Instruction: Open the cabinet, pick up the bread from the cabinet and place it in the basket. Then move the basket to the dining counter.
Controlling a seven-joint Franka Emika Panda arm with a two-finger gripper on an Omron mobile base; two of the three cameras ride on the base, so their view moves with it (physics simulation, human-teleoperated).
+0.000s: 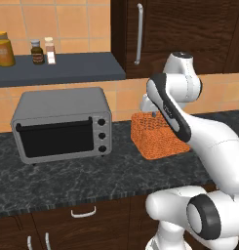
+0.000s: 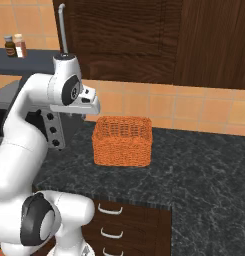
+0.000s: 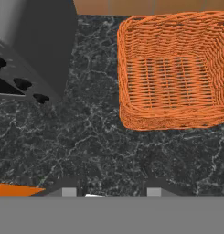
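Note:
The orange woven basket (image 1: 157, 139) (image 2: 123, 141) (image 3: 173, 73) stands empty on the black marbled counter, right of the toaster oven. My gripper (image 3: 111, 191) (image 2: 90, 111) (image 1: 149, 111) hangs above the counter, between the toaster oven and the basket's left side. It points down, and its fingers are apart with nothing between them. The dark wooden wall cabinet (image 1: 189, 29) (image 2: 124, 35) is above, its door shut, with its long silver bar handle (image 1: 139, 34) (image 2: 63, 27) on the left edge. The bread is hidden. The dining counter is out of view.
A grey toaster oven (image 1: 62, 124) (image 3: 31, 45) sits left of the basket. Above it, a dark shelf (image 1: 57, 68) holds several jars and bottles. Low drawers with curved handles (image 2: 111, 210) run under the black counter (image 2: 204, 170).

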